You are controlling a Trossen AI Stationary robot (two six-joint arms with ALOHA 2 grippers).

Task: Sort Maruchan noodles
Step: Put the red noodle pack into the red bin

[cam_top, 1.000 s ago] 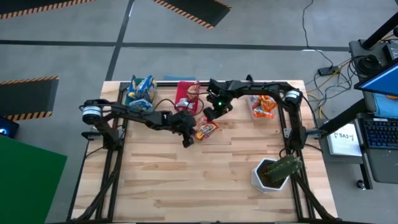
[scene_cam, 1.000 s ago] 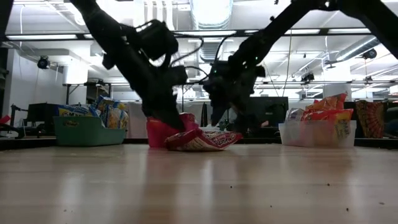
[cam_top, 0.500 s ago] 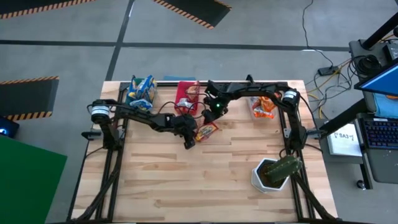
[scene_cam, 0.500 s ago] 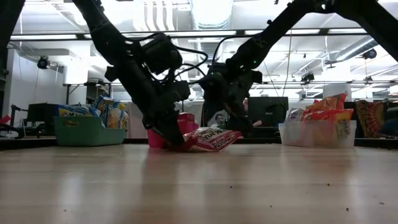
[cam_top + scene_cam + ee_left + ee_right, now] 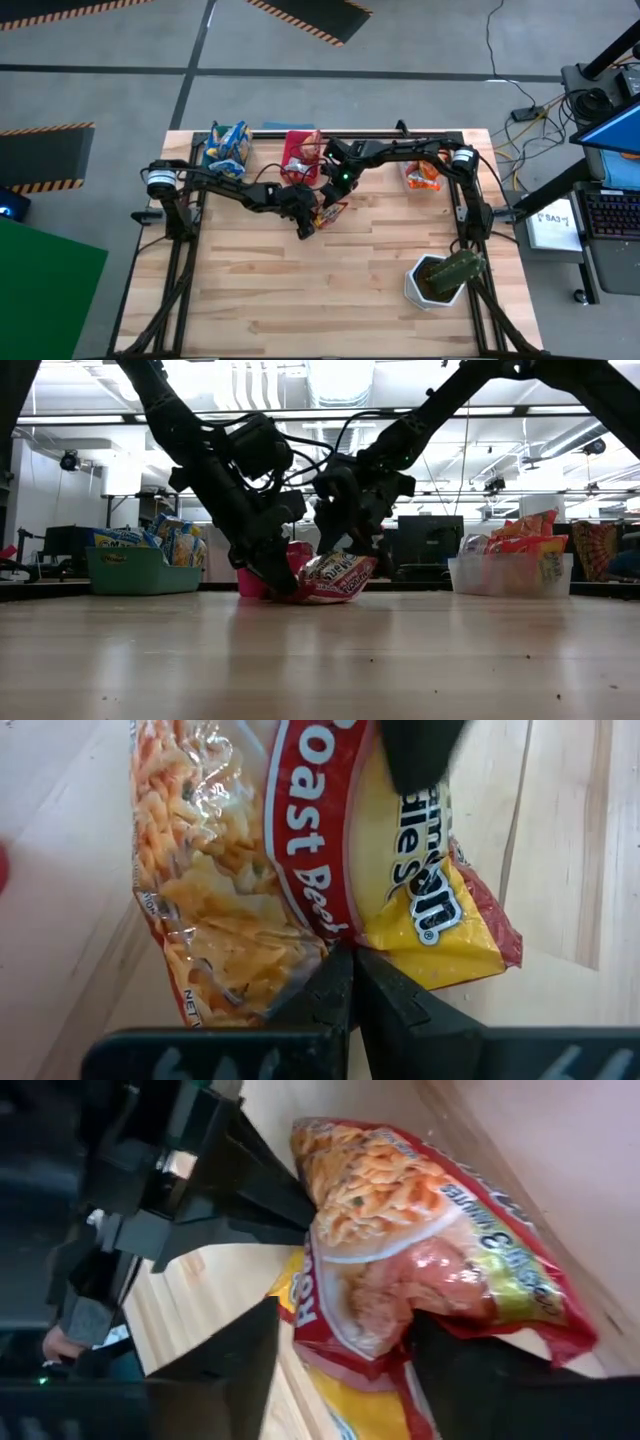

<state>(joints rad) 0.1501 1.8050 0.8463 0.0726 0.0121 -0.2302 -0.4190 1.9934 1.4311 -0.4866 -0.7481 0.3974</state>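
Note:
A red Maruchan noodles packet (image 5: 332,209) with a "Roast Beef" band lies mid-table, in front of the pink bin (image 5: 299,152). In the low view the packet (image 5: 336,577) stands tilted, with its lower edge on the wood. My left gripper (image 5: 351,960) is shut on it from the table's left. My right gripper (image 5: 345,1328) is open just behind it, a finger on each side of the packet's far end (image 5: 400,1270). More packets fill the teal bin (image 5: 224,147) and the clear bin (image 5: 424,171). My left gripper pinches the packet's sealed edge (image 5: 372,936) between both fingers, near the yellow corner. It comes slanting down from the table's left. The packet is tilted up from that edge and touches the table beside the fingertips (image 5: 284,586). My right gripper straddles the packet's far end from above. One finger (image 5: 418,750) lies over the wrapper, but I cannot tell whether it touches.
The teal, pink and clear bins line the table's far edge. A white pot with a green plant (image 5: 438,277) stands near the right front corner. Bare wood stretches across the near half of the table (image 5: 300,300).
My right gripper has moved toward the table's left, from beside the pink bin to over the packet's far end. The packet has tipped from lying nearly flat to standing steeper on its edge, still held by my left gripper.

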